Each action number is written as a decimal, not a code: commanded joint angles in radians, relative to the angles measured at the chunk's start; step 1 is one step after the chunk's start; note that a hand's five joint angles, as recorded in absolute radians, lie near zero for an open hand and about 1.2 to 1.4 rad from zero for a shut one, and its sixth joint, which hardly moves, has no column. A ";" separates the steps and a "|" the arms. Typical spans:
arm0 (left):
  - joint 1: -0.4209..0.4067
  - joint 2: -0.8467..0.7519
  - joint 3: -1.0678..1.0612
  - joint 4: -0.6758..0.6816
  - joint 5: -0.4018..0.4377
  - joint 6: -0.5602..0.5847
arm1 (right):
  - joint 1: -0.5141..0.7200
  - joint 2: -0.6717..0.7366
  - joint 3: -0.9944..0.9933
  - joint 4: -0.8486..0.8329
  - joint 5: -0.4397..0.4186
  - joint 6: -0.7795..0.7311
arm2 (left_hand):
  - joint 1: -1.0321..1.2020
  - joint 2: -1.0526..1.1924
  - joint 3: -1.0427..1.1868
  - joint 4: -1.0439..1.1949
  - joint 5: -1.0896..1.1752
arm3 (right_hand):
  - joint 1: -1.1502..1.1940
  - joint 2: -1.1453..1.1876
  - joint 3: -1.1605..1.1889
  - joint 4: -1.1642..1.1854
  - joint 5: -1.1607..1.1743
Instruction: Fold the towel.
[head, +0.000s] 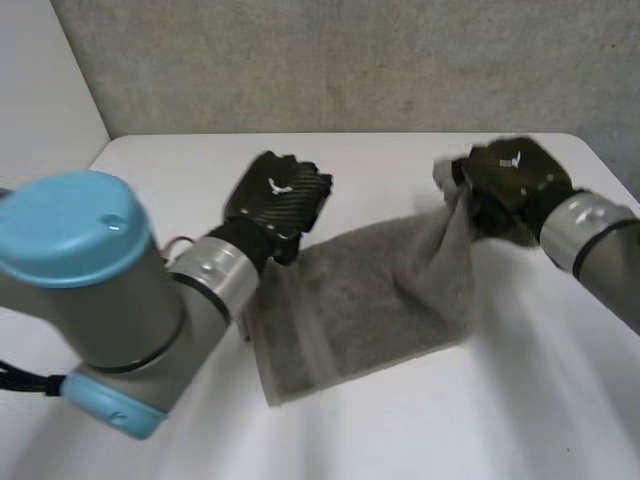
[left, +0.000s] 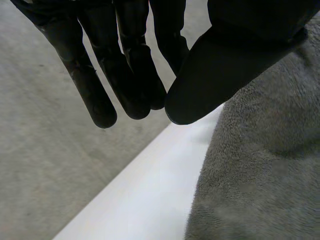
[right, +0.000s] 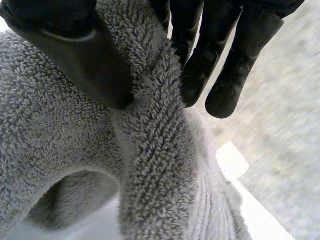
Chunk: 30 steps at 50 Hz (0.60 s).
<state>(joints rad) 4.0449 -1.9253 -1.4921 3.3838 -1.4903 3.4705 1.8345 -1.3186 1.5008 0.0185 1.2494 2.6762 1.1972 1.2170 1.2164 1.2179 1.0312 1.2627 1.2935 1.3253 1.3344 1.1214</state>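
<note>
A grey towel (head: 370, 300) lies on the white table (head: 530, 400), with its far right corner pulled up. My right hand (head: 510, 182) is shut on that corner. In the right wrist view the thumb (right: 75, 47) pins a ridge of towel (right: 150, 165) against the fingers (right: 225, 75). My left hand (head: 275, 200) hovers over the towel's far left corner. In the left wrist view its fingers (left: 130, 75) and thumb (left: 215, 70) meet with no cloth seen between them, and the towel (left: 260, 175) lies beside the thumb.
The table's far edge (left: 150, 190) runs just under my left hand's fingertips, with the grey wall (left: 45, 165) beyond it. A grey wall (head: 350, 60) stands behind the table. Bare tabletop lies to the right of the towel and in front of it.
</note>
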 joint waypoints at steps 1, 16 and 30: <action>-0.014 -0.096 0.003 -0.003 -0.001 0.007 | -0.003 0.035 0.102 0.049 -0.012 -0.136 | 0.199 0.179 0.180 0.178 0.190 | 0.134 0.103 0.071 0.062 0.100; 0.003 -0.018 -0.200 -0.011 -0.067 0.006 | -0.107 0.156 0.058 0.009 0.034 -0.239 | -0.954 -0.974 -0.973 -0.975 -0.963 | 0.134 0.103 0.071 0.062 0.100; -0.006 0.028 -0.313 -0.067 -0.077 0.001 | -0.126 0.216 0.035 -0.112 0.209 -0.202 | -0.819 -0.839 -0.839 -0.840 -0.828 | -1.088 -1.119 -1.151 -1.160 -1.121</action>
<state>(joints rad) 4.0454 -1.8814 -1.7856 3.3464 -1.5703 3.4757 1.7047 -1.0923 1.5134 -0.0900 1.4446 2.4446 0.2840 0.2858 0.2860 0.2844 0.1134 0.2625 0.2454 0.2540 0.2622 0.0599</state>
